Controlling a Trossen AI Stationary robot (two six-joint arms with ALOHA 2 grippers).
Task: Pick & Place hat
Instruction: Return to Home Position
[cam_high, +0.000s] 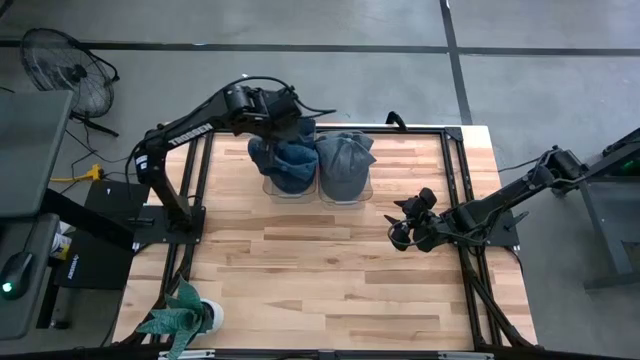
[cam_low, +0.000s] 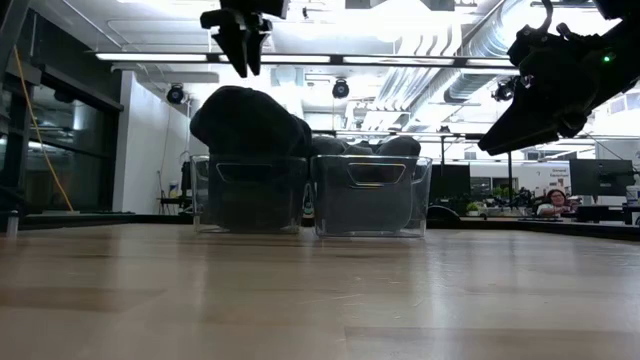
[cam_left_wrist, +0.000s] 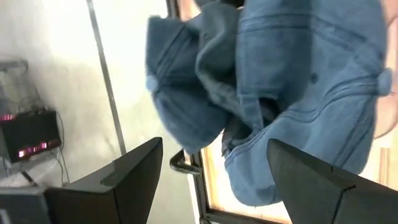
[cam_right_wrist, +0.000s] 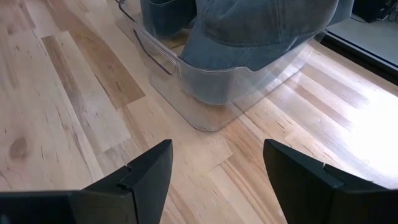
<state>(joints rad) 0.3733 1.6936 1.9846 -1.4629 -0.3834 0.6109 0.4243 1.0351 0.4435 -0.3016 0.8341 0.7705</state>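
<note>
Two clear bins stand side by side at the table's far middle. The left bin (cam_high: 285, 188) holds a heap of blue denim hats (cam_high: 285, 160) that rises above its rim (cam_low: 250, 120). A grey-blue hat (cam_high: 345, 160) lies in the right bin (cam_high: 347, 192). My left gripper (cam_high: 300, 122) hangs open above the far side of the blue heap, clear of it (cam_low: 243, 55); the left wrist view (cam_left_wrist: 214, 180) shows the hats beyond its fingers and nothing between them. My right gripper (cam_high: 403, 228) waits open over bare table, right of the bins, facing the right bin (cam_right_wrist: 214, 180).
A small potted plant (cam_high: 185, 318) stands at the table's near left corner. Black frame rails (cam_high: 455, 170) run along the table's right and far sides. A floor fan (cam_high: 65, 65) stands beyond the far left corner. Open wood (cam_high: 320, 270) lies near the bins.
</note>
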